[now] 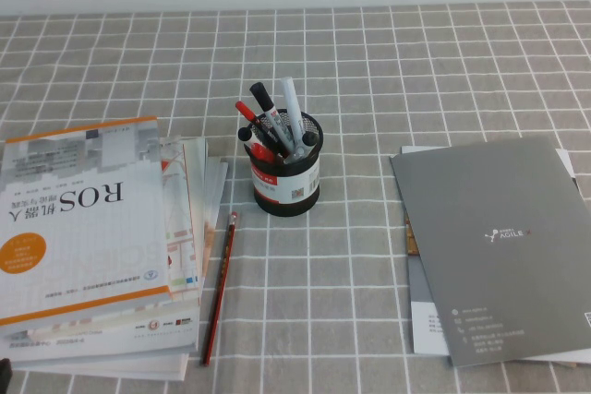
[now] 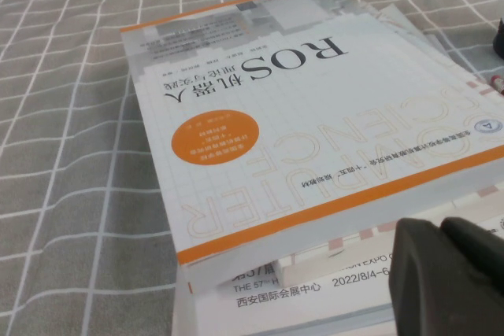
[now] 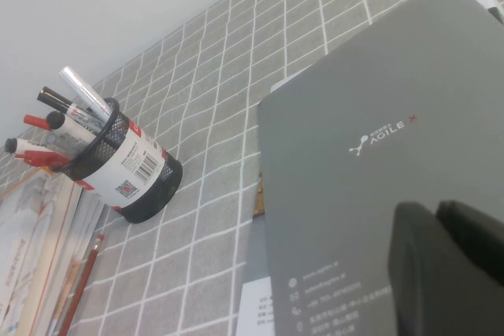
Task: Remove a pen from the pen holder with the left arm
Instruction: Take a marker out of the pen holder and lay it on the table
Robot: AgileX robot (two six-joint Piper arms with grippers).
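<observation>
At the left side of the table, a stack of books is lying with a white and orange ROS title on top. The left pincer is hovering over the near edge of that stack, jaws pressed together and holding nothing. Just beside the stack, a red pencil is lying flat on the checked cloth. Near the middle of the table, the black mesh pen holder is standing upright, and the pens are leaning in it as a tight bunch, tips pointing up and toward the left rear; none is out yet. Toward the right, a grey brochure is lying over other papers. The right pincer is hanging above its near part, jaws likewise together and empty, well apart from the holder. Several faults appear likely from this position. A closed left pincer arriving at the bunch would be pushing the pens aside instead of straddling one. Because the pens are crowding each other, the jaws may be pinching two at once. A slanted pull could be dragging a pen against the rim and tipping the light holder. A low approach could be sweeping the books or rolling the pencil.
</observation>
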